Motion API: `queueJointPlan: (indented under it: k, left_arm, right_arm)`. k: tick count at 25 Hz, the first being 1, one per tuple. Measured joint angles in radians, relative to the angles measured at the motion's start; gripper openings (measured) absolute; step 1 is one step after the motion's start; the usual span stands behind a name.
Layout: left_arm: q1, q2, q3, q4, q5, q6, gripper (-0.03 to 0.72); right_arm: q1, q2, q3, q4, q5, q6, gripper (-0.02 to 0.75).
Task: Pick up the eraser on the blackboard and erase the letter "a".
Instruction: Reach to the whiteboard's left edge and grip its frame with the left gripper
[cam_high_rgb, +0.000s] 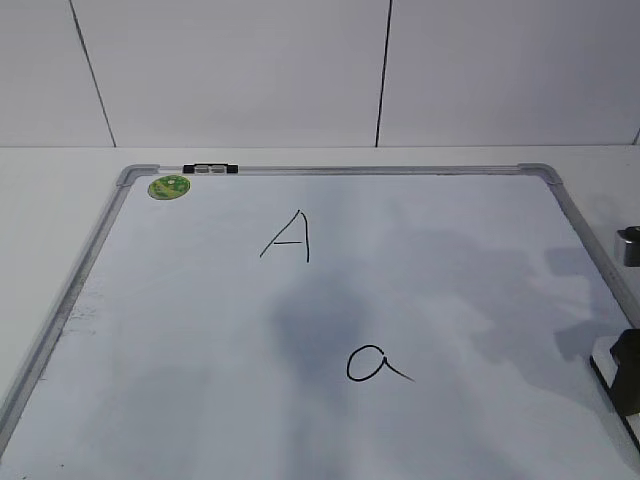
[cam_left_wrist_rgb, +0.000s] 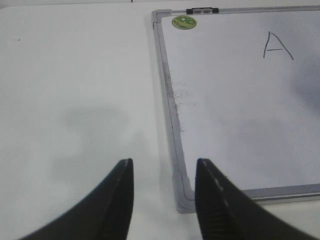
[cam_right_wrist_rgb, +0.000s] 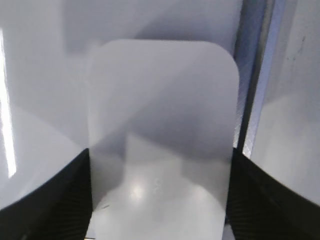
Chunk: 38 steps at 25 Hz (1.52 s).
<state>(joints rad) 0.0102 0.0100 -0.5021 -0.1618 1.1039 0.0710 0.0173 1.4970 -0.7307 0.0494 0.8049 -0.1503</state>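
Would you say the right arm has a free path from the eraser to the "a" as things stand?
Probably yes. The right gripper straddles the eraser at the board's right edge, and only bare board lies between there and the "a".

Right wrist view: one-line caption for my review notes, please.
Right tool straddles the white eraser on the blackboard, fingers flanking both long sides beside the grey frame.

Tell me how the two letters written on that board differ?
The capital "A" is angular, made of straight strokes, while the letter "a" is a round loop with a tail. The capital sits farther up the blackboard, nearer the green sticker; the small one lies lower and more to the right. Both are thin black marker, and neither is erased.
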Motion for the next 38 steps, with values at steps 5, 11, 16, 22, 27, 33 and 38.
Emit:
queueJointPlan:
  k: [5, 11, 16, 22, 27, 33, 38]
  left_arm:
    - [0.000, 0.000, 0.000, 0.000, 0.000, 0.000, 0.307]
    - [0.000, 0.000, 0.000, 0.000, 0.000, 0.000, 0.307]
    - [0.000, 0.000, 0.000, 0.000, 0.000, 0.000, 0.307]
    - [0.000, 0.000, 0.000, 0.000, 0.000, 0.000, 0.307]
    - [0.000, 0.000, 0.000, 0.000, 0.000, 0.000, 0.307]
    - [0.000, 0.000, 0.000, 0.000, 0.000, 0.000, 0.307]
    - [0.000, 0.000, 0.000, 0.000, 0.000, 0.000, 0.307]
  right_arm:
    - [0.000, 0.000, 0.000, 0.005, 0.000, 0.000, 0.575]
    - [0.000, 0.000, 0.000, 0.007, 0.000, 0.000, 0.574]
    - [0.000, 0.000, 0.000, 0.007, 0.000, 0.000, 0.574]
    - [0.000, 0.000, 0.000, 0.009, -0.003, 0.000, 0.573]
    - [0.000, 0.000, 0.000, 0.011, -0.015, 0.000, 0.573]
    - [0.000, -0.030, 0.000, 0.026, -0.028, -0.001, 0.573]
    - [0.000, -0.091, 0.000, 0.029, -0.008, -0.001, 0.573]
